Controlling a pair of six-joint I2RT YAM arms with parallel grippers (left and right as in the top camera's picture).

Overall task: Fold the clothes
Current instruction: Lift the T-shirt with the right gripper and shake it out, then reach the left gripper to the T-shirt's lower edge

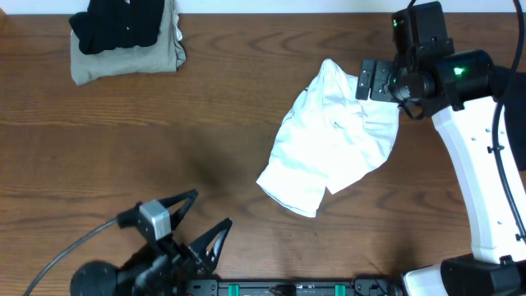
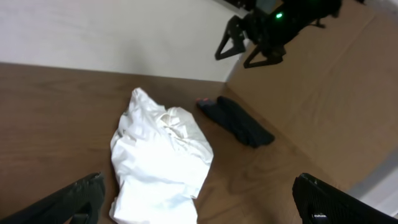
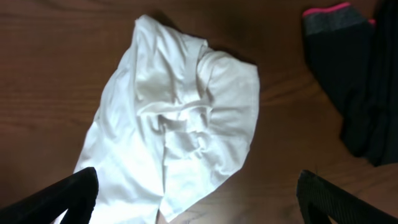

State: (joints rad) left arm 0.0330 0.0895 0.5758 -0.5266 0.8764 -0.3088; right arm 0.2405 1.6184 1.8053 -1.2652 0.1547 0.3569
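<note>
While crumpled right of centre on the table (image 1: 164, 140), white shirt (image 1: 333, 140) with upper edge just beside the right hand (image 1: 364, 80), spread apart, gripping nothing. At bottom left, left hand (image 1: 205, 216) likewise apart and empty. Upper left: black garment (image 1: 119, 25) stacked on khaki garment (image 1: 131, 64).

no readable text in any view

no letters, numbers, brand marks or signs can be made out. the white shirt (image 1: 329, 148) shows only plain cloth, the black and khaki pile (image 1: 123, 37) shows no legible label, and the dark garment (image 3: 354, 81) has a pink edge but no print that can be read. the right arm (image 1: 472, 123) shows a green light, not a sign.
</note>
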